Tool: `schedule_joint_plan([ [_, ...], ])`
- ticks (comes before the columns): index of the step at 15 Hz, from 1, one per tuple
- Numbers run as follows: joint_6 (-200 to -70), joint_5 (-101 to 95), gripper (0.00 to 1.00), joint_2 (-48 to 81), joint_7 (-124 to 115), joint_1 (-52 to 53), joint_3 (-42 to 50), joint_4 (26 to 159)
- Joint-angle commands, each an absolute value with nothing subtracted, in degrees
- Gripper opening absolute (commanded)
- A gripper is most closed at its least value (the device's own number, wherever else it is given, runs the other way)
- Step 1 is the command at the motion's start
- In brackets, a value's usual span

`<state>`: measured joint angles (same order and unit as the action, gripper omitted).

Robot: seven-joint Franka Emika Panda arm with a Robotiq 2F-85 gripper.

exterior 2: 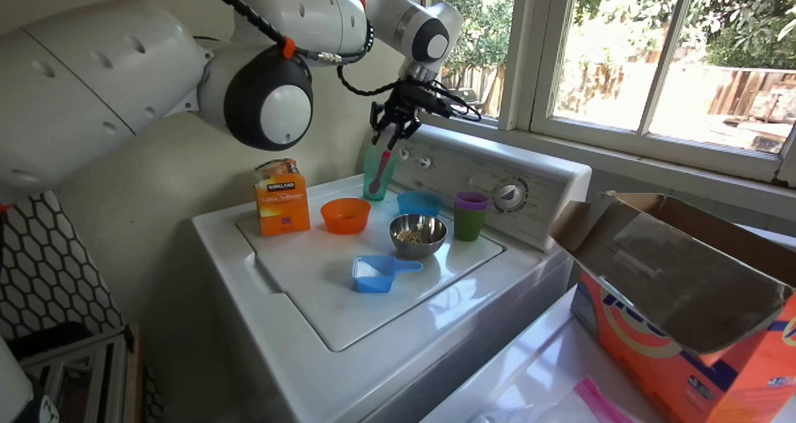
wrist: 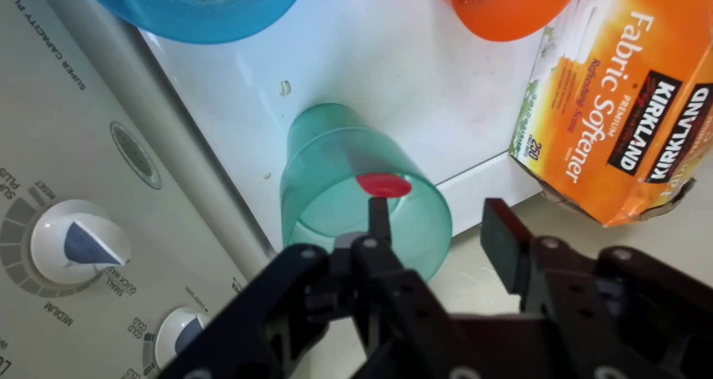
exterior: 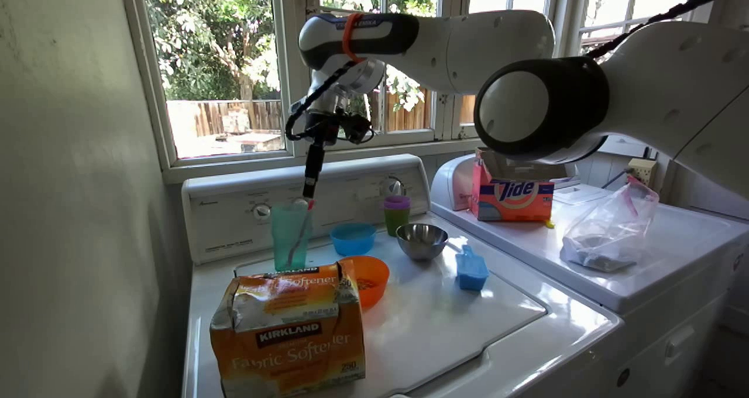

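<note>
Plainly, the black two-finger gripper (wrist: 438, 207) is hovering at the mouth of a tall, translucent teal plastic cup (exterior: 283, 237), its fingers standing apart with nothing showing between them. Inside that cup, a slim spoon-like utensil (wrist: 384, 185) with a rounded red end and a greyish lower part is leaning. Its long axis is slanting: the red end is pointing upward near the rim, while the greyish part is reaching down toward the cup's base. In the wrist view, the red end is showing just past the tip of the finger nearer the white control panel (exterior: 351, 198), outside the gap, while the opposite finger is appearing beyond the rim; whether anything is touching, I cannot tell. The cup is standing upright on a white washing machine (exterior: 433, 322), in front of that panel. Nearby, a shallow blue plastic bowl (exterior: 353, 239), a round orange plastic bowl (exterior 2: 346, 216) and an orange cardboard fabric-softener box (exterior 2: 283, 205) are resting.
</note>
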<state>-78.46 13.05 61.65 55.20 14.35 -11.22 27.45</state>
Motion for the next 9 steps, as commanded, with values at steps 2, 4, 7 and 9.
schedule_joint_plan([
  [2,-77.0,10.2,0.88,60.5,55.4,15.1,-11.8,25.7],
  [4,-77.3,10.3,1.0,59.3,55.2,15.3,-12.1,25.3],
  [7,-76.3,12.1,1.0,57.2,50.6,14.1,-12.8,25.5],
  [9,-77.4,11.5,1.0,57.5,52.6,14.3,-12.9,25.6],
])
